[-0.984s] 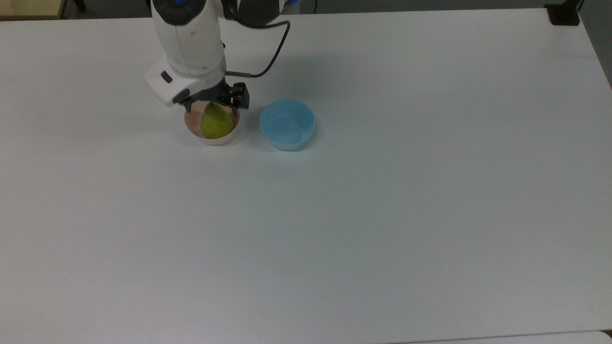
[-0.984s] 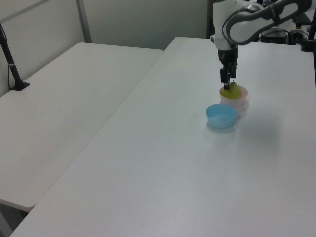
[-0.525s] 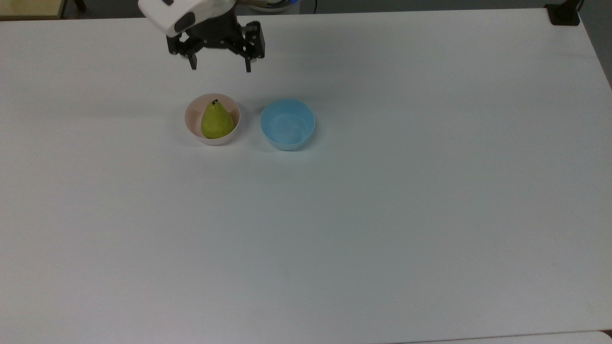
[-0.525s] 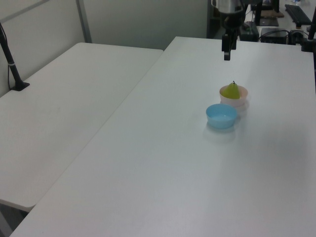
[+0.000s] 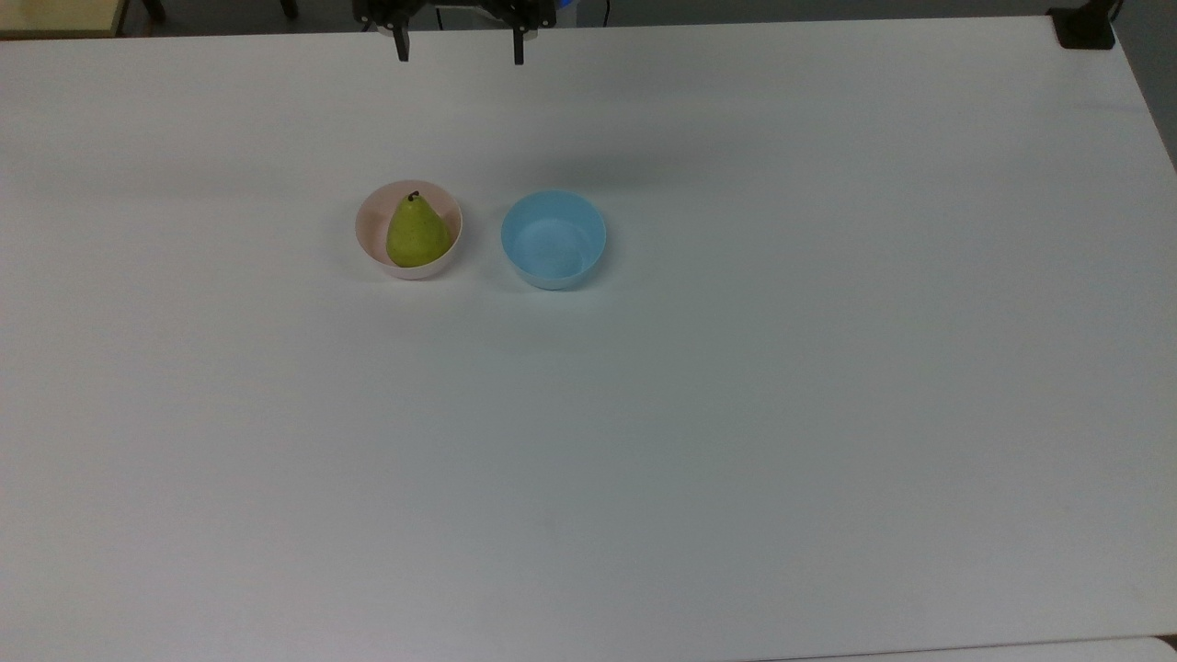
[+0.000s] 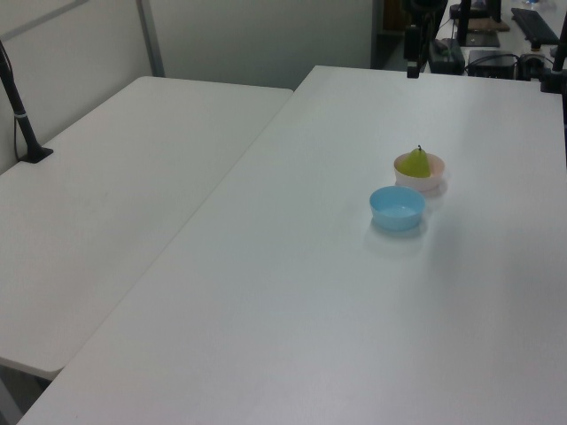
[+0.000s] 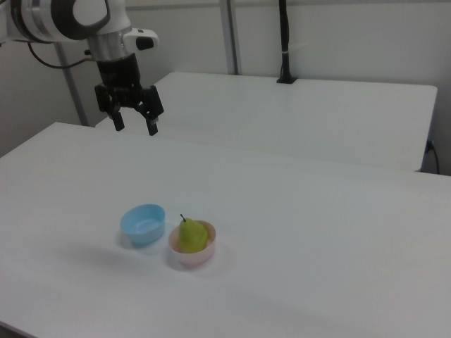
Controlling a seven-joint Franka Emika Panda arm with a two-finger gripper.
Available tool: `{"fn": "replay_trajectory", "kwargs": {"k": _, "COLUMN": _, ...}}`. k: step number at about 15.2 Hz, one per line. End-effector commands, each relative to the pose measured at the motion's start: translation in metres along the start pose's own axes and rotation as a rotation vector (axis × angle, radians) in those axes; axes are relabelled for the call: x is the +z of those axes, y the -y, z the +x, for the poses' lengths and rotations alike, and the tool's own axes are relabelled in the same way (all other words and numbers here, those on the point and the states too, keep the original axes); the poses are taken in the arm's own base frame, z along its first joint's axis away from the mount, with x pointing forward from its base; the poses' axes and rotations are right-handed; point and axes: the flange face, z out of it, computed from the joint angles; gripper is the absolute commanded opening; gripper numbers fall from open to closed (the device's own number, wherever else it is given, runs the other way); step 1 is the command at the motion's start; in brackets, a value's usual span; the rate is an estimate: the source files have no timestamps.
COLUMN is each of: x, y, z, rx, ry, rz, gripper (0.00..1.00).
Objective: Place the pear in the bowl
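Observation:
The yellow-green pear [image 5: 417, 233] [image 6: 414, 164] [image 7: 187, 234] stands upright, stem up, inside the pale pink bowl [image 5: 372, 241] [image 6: 431, 182] [image 7: 192, 256]. My gripper [image 5: 458, 48] [image 7: 134, 125] hangs open and empty high above the table, well clear of the bowl, at the top edge of the top view and in the upper left of the right view. Its dark fingers [image 6: 411, 66] point down at the top of the left view.
A light blue bowl [image 5: 553, 239] [image 6: 397, 208] [image 7: 143, 224] sits empty right beside the pink one. The white table [image 5: 736, 414] stretches wide around both. A second white table [image 6: 106, 204] adjoins it, with a black post [image 7: 283, 42] clamped on.
The gripper has let go of the pear in the pink bowl and risen up and away toward the top view's top edge. The pear stays in the bowl.

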Motion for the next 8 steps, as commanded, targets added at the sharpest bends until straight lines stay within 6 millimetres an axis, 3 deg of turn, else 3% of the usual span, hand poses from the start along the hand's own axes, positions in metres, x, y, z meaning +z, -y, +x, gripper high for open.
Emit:
{"fn": "replay_trajectory", "kwargs": {"k": 1, "x": -0.0133, "y": -0.0038, "z": -0.0125, "rx": 0.028, "ry": 0.001, "rz": 0.017, "gripper": 1.0}}
{"fn": "replay_trajectory", "kwargs": {"k": 8, "x": -0.0109, "y": -0.0083, "z": -0.0152, "rx": 0.033, "ry": 0.007, "rz": 0.009, "gripper": 1.0}}
